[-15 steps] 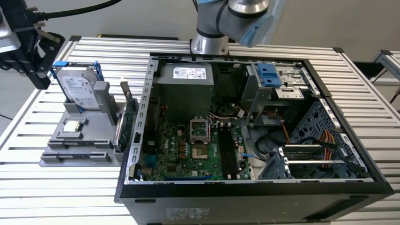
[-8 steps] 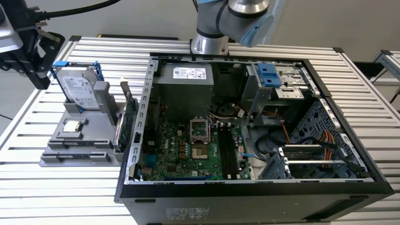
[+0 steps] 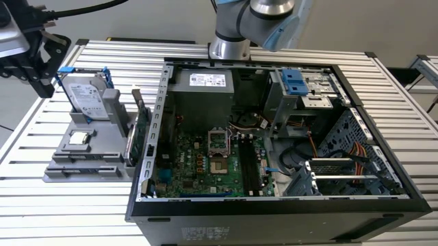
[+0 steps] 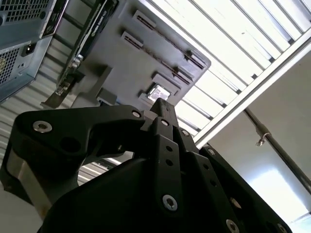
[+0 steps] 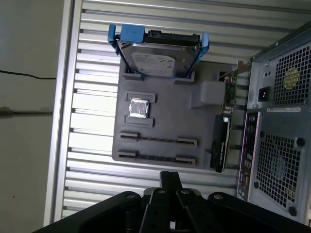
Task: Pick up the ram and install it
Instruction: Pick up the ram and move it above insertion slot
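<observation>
Thin, narrow, dark circuit-board stick (image 5: 158, 139): edge-on, lengthwise in a slot of grey holder (image 5: 165, 121), approx. mid-frame in first wrist view.

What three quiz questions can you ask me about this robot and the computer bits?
1. True or false: the hard drive lies inside the computer case.
2. Which sits nearest the ram? A silver chip; B power supply; C orange cables.
3. Fill in: the ram rests in the gray ____ on the slatted table.
Key: 1 false, it stands in the gray holder; 2 A; 3 holder.
</observation>
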`<state>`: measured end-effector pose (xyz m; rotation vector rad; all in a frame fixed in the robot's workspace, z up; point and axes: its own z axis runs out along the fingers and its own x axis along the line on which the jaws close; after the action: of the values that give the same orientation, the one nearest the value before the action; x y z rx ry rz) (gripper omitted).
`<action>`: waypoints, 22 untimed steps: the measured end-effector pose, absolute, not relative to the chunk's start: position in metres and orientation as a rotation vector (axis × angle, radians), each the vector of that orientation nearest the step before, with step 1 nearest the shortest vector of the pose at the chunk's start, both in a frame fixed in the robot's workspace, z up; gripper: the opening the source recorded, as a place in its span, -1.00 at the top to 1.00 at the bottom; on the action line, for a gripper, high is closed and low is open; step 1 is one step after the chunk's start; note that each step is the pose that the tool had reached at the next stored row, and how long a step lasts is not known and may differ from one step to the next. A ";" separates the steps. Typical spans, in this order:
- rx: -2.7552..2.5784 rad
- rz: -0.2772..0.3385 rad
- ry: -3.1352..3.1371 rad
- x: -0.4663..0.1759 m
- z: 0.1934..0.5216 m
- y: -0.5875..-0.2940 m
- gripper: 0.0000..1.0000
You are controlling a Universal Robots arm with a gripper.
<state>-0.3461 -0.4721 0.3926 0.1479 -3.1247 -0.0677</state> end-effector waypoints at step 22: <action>0.402 -0.062 -3.099 -0.346 0.393 -0.472 1.00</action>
<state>-0.3462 -0.4721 0.3926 0.4018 -3.0988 -0.0621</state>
